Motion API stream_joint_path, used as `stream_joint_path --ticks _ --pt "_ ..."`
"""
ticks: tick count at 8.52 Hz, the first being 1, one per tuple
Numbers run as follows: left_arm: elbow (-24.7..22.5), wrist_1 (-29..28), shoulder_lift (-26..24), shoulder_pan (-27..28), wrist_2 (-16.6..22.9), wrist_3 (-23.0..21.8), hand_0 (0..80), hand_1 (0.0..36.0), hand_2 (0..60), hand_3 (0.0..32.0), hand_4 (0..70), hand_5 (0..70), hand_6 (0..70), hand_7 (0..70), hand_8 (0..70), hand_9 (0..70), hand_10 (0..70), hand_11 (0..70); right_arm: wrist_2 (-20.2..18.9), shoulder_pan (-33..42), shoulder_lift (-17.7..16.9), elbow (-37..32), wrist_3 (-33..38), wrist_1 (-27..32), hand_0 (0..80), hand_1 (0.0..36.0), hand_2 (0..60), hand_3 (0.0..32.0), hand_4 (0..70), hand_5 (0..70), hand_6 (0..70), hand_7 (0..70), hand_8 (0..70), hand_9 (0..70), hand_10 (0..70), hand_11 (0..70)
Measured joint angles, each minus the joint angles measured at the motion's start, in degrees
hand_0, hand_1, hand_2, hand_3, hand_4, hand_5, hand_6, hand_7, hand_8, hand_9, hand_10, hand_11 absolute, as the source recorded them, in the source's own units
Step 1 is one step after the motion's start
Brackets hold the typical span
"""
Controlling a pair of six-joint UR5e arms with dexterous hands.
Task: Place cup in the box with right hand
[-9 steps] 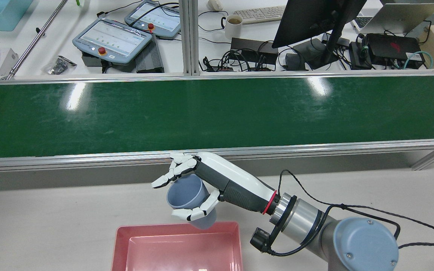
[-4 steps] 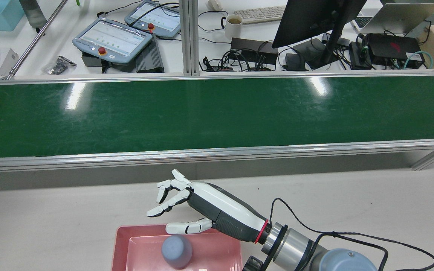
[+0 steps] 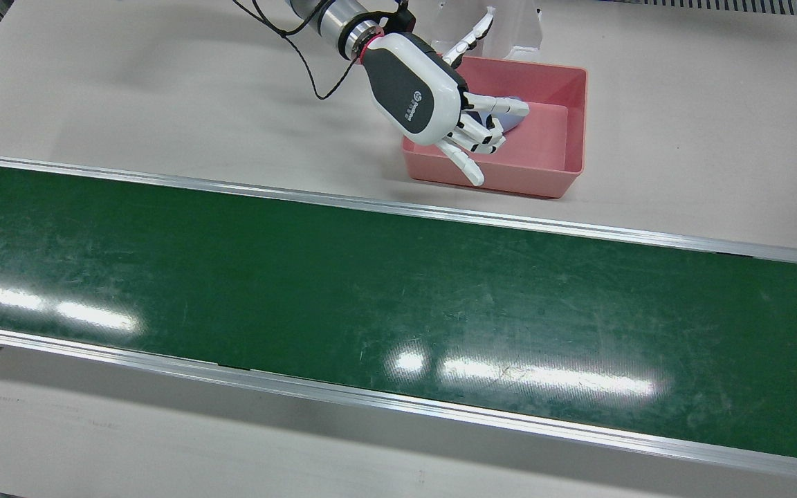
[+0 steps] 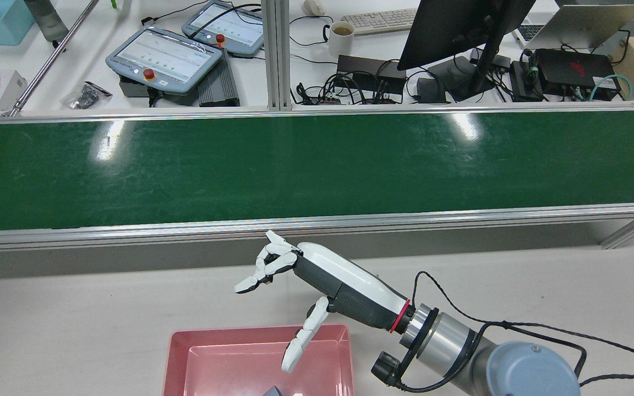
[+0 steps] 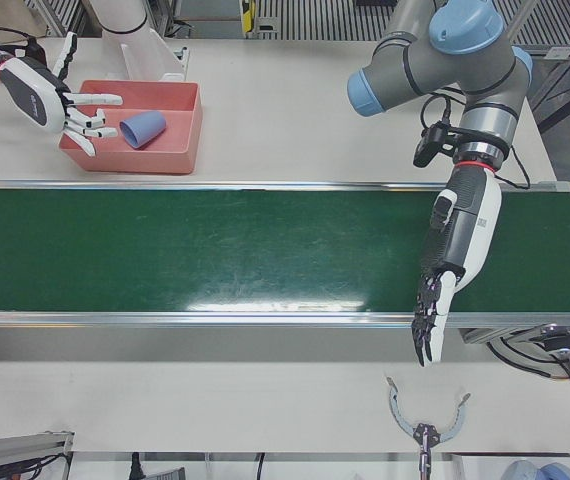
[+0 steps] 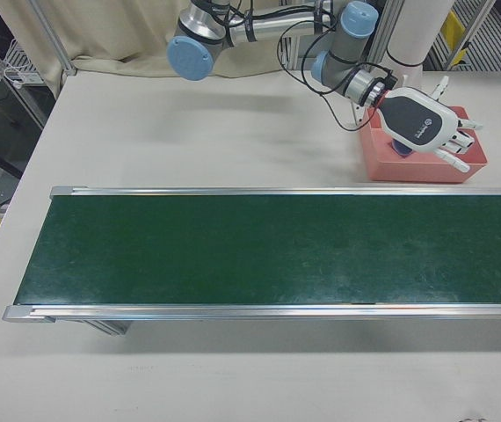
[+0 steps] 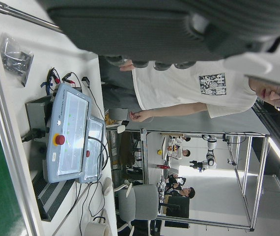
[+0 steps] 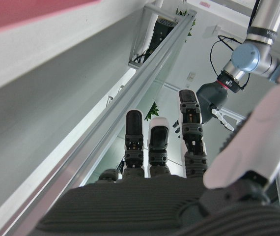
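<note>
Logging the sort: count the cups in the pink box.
1. A blue cup lies on its side in the pink box, beside the open right hand. Nothing else shows inside.

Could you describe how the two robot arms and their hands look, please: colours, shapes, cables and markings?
Both arms are grey metal tubes with light blue joint caps. The right hand has a white shell around a dark grey back bearing a small round logo, white fingers and a red ring at the silver wrist. A black cable loops along its forearm. The left hand looks the same, with darker fingertips.

Green conveyor belt spans the table — beyond it, pendants, mug, monitor.
</note>
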Motion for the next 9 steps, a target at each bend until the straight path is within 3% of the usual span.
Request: stream_joint_path --ticks 1,3,4,7,8,9 --pt "-0.01 0.0 0.0 0.0 0.02 0.0 0.0 0.0 0.0 0.0 0.0 0.0 0.0 0.0 0.0 0.0 0.0 0.0 -1.09 4.83 -2.92 1.46 3.72 0.0 60.3 29.9 40.9 0.0 24.6 9.7 15.5 64.6 13.8 28.9 1.7 5.3" --pt "-0.03 -0.07 0.0 0.0 -0.01 0.0 0.0 0.0 0.0 0.0 0.0 0.0 0.0 0.0 0.0 0.0 0.0 0.0 -6.0 18.19 -6.58 0.84 14.18 -0.01 52.8 21.1 28.8 0.0 16.5 7.7 13.1 54.6 12.9 26.4 1.2 3.9" --pt "-0.01 -0.08 0.0 0.0 0.01 0.0 0.0 0.0 0.0 0.0 0.0 0.0 0.0 0.0 0.0 0.0 0.0 0.0 -8.72 25.58 -7.43 -0.99 19.39 0.2 51.8 19.6 26.4 0.0 15.1 7.3 12.3 51.1 12.2 24.9 0.1 2.3" --pt "0.04 -0.09 0.0 0.0 -0.03 0.0 0.0 0.0 0.0 0.0 0.0 0.0 0.0 0.0 0.0 0.0 0.0 0.0 -10.97 39.95 -10.97 -8.52 31.69 5.38 53.2 21.1 28.1 0.0 18.9 7.6 12.6 52.4 12.6 25.5 0.2 2.5" --pt "0.05 -0.09 0.0 0.0 -0.02 0.0 0.0 0.0 0.0 0.0 0.0 0.0 0.0 0.0 0.0 0.0 0.0 0.0 -11.08 43.55 -12.6 -9.35 33.04 6.5 47.2 31.0 60.0 0.0 1.7 7.5 11.9 48.7 12.4 24.7 0.2 2.5" --pt "0.05 -0.07 0.0 0.0 -0.04 0.0 0.0 0.0 0.0 0.0 0.0 0.0 0.0 0.0 0.0 0.0 0.0 0.0 -11.32 47.12 -14.13 -10.77 34.25 7.06 51.9 18.6 22.8 0.0 14.9 7.2 12.0 49.4 12.4 24.9 0.0 2.0"
